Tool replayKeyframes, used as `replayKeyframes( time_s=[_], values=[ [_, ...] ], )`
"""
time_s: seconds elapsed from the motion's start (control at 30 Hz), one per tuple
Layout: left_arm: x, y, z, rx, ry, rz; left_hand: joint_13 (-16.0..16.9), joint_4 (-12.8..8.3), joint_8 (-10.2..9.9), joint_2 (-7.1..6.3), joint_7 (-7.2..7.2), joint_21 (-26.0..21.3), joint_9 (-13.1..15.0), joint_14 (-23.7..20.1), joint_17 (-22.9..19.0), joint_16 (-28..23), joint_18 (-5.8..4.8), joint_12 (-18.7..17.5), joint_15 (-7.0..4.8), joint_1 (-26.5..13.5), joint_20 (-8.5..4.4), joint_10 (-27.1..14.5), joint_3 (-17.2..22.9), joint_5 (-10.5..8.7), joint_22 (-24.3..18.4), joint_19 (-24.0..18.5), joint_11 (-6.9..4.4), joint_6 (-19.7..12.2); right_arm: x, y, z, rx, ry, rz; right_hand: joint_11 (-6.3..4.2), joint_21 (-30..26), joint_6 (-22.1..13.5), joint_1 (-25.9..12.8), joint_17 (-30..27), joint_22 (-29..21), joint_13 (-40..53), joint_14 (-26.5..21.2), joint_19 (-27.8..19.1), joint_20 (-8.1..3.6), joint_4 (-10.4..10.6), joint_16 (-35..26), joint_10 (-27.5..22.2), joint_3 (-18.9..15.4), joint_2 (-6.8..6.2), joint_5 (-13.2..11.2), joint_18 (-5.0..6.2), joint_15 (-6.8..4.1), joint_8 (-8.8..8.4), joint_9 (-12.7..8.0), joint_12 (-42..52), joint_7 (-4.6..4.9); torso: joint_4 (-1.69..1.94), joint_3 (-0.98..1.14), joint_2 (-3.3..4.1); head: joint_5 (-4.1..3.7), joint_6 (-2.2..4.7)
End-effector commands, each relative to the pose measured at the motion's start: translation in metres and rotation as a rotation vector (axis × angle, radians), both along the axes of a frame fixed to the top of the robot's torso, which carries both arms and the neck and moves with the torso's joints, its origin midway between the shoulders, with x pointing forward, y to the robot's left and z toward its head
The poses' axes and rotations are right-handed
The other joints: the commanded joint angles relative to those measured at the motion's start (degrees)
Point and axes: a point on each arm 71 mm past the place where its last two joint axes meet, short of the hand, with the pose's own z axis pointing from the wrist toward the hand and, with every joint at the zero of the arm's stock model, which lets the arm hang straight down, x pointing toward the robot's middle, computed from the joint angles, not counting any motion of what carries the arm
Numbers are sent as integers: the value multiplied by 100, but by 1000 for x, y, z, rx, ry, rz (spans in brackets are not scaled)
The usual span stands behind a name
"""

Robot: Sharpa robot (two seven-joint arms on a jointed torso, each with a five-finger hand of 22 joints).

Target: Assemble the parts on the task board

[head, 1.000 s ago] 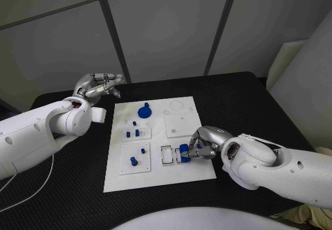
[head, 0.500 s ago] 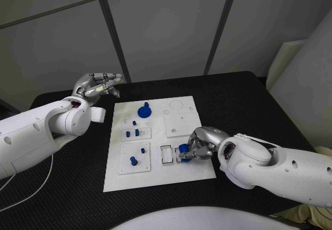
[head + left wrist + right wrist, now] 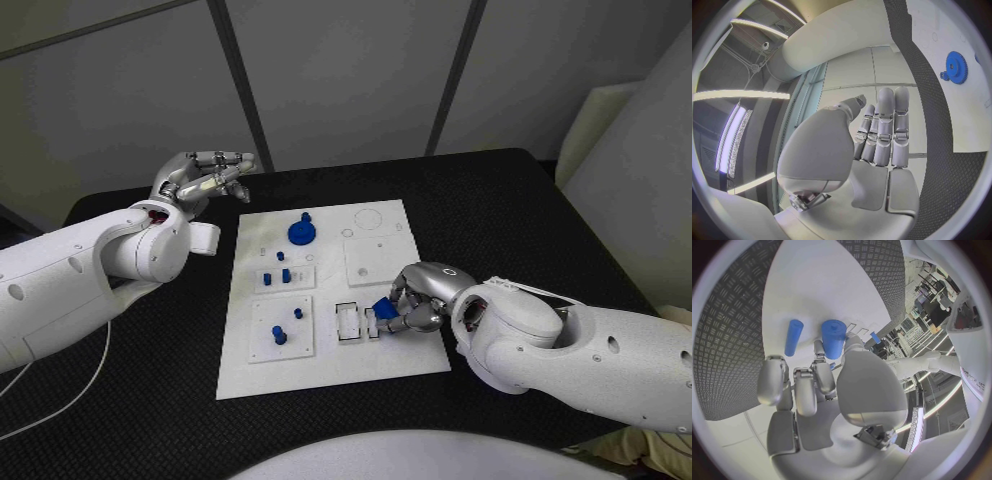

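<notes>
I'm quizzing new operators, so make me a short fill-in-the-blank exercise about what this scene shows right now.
1. The right hand holds a small ____ cylinder.
2. The blue gear lies on the white task ____.
3. The left hand is raised beyond the task board, holding ____.

Missing words: blue; board; nothing

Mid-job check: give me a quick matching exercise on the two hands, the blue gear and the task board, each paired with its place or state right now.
Things:
1. left hand
2. right hand
3. blue gear
4. task board

Places or states:
A. white plate in the middle of the black table
B. holding a blue cylinder over the board's right side
C. raised beyond the board's far left corner, holding nothing
D. lying on the board's far part

Pairs: 1-C, 2-B, 3-D, 4-A
</notes>
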Motion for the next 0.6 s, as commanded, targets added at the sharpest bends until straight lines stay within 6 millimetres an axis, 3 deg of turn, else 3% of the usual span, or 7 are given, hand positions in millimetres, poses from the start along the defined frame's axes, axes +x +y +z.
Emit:
replayKeyframes(
  time_s=[0.03,0.27,0.6],
  values=[
    [0,-1,2,-8,-6,-10,-5,3,34,2,4,-23,-4,-35,-7,-15,-69,21,18,-33,13,-31,-37,-28,-6,-39,4,-26,-3,-4,-5,-32,5,-25,-13,22,50,53,1081,19,115,531,34,-25,47,28,63,69,146,195,-91,-47,47,54,57,-61,-1,7,0,7,4],
    [0,-1,2,-8,-6,-11,-5,3,34,2,4,-23,-4,-35,-7,-15,-69,21,18,-33,13,-31,-37,-28,-6,-39,4,-26,-7,-7,1,78,8,-75,-45,39,136,-223,1103,48,159,535,51,-47,217,38,106,-23,237,448,-96,-73,88,112,73,-100,1,0,-4,20,25],
    [0,-1,1,-8,-4,-12,-5,-4,38,5,3,-25,-3,-37,-10,-16,-67,26,16,-28,13,-36,-36,-26,-7,-39,3,-24,-12,-5,11,217,-12,-113,-87,109,234,-367,1196,157,280,554,118,-73,211,80,201,-108,292,458,-119,-106,156,186,186,-155,0,-6,-4,51,61]
  ],
)
